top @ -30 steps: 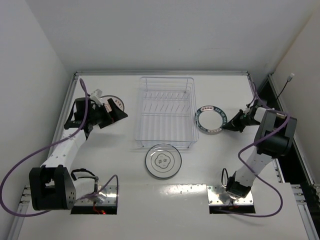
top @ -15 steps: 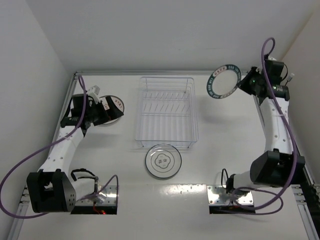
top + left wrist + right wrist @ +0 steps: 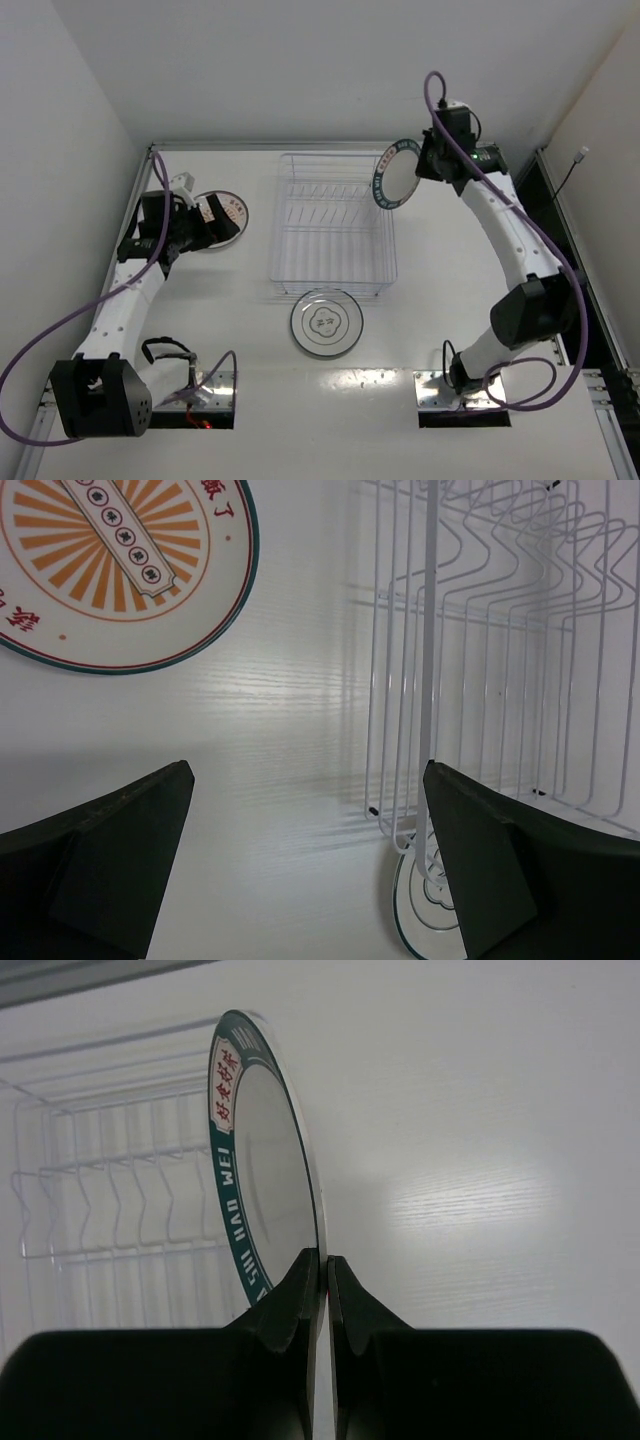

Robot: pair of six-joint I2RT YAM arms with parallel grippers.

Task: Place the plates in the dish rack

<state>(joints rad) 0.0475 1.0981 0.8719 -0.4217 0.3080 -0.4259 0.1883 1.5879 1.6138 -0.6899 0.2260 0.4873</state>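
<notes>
Centrally, dish rack [image 3: 332, 225] on white wood-grain table [image 3: 450, 320] between plain walls [image 3: 300, 70].

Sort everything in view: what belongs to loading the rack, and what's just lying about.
Belongs to the job: dish rack; teal-rimmed plate, pinched by the right fingers; orange-patterned plate; plate with centre drawing.
Just there: purple cables; metal base plates.

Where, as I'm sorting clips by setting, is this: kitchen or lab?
Likely a lab: plain white walls box in a table with bolted left arm and right arm, plus a dish rack.
</notes>
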